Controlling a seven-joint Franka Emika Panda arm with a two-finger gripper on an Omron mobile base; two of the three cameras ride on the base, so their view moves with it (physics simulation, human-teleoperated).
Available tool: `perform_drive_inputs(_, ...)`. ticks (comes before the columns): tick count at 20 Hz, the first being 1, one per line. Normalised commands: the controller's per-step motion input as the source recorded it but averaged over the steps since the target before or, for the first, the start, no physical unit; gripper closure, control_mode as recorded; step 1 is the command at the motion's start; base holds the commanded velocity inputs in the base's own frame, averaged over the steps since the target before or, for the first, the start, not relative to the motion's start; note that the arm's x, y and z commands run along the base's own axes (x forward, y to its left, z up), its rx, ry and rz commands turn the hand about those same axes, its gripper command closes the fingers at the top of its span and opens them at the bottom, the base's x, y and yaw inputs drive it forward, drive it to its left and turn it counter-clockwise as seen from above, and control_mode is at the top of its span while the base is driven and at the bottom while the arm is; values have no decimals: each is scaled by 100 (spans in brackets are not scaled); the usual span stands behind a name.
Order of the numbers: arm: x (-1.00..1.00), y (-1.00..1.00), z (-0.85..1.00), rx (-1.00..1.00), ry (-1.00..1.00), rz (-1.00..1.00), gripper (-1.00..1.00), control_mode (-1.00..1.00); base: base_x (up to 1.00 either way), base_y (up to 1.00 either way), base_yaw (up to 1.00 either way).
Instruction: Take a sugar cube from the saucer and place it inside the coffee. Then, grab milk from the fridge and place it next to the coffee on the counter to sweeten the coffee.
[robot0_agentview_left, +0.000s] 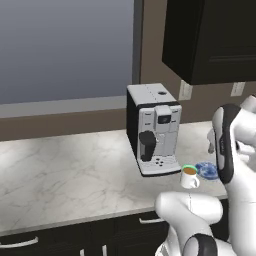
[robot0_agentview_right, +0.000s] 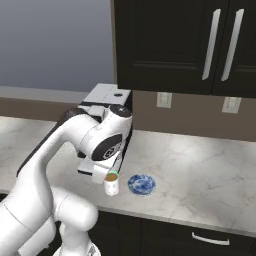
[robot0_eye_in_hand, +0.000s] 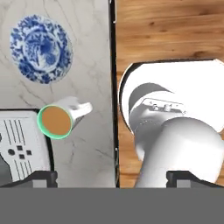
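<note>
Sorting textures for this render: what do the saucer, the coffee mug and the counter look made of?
The saucer looks like glazed ceramic, with a blue pattern on white. The coffee mug looks like smooth white ceramic with a green rim. The counter looks like polished marble, white-grey with veins.

Standing on the counter (robot0_agentview_left: 65, 175), just before the front right corner of the coffee machine (robot0_agentview_left: 152, 129): the coffee (robot0_agentview_left: 189, 176). Lying right of the coffee, close beside but apart: the saucer (robot0_agentview_left: 207, 170). Hanging on the wall above and right of the coffee machine: a wall cabinet (robot0_agentview_left: 210, 37). Seen from the hand, beyond the counter edge: wooden floor (robot0_eye_in_hand: 166, 30).
</note>
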Motion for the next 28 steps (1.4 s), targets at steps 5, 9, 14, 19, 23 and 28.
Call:
perform_drive_inputs(5, -99, 2, 65, -18, -19, 21, -100, -100, 0, 0, 0)
perform_drive_inputs(9, -76, 54, 33, -24, -12, 45, -100, -100, 0, 0, 0)
perform_drive_inputs(14, -12, 81, 31, -26, -9, 54, -100, -100, 0, 0, 0)
perform_drive_inputs(19, 2, 45, -2, -13, 1, 42, -100, -100, 0, 0, 0)
perform_drive_inputs(23, 3, 3, -1, -1, 0, 1, -100, -100, 0, 0, 0)
perform_drive_inputs(28, 4, -3, -2, 0, 1, 1, -100, 100, -18, 0, 5)
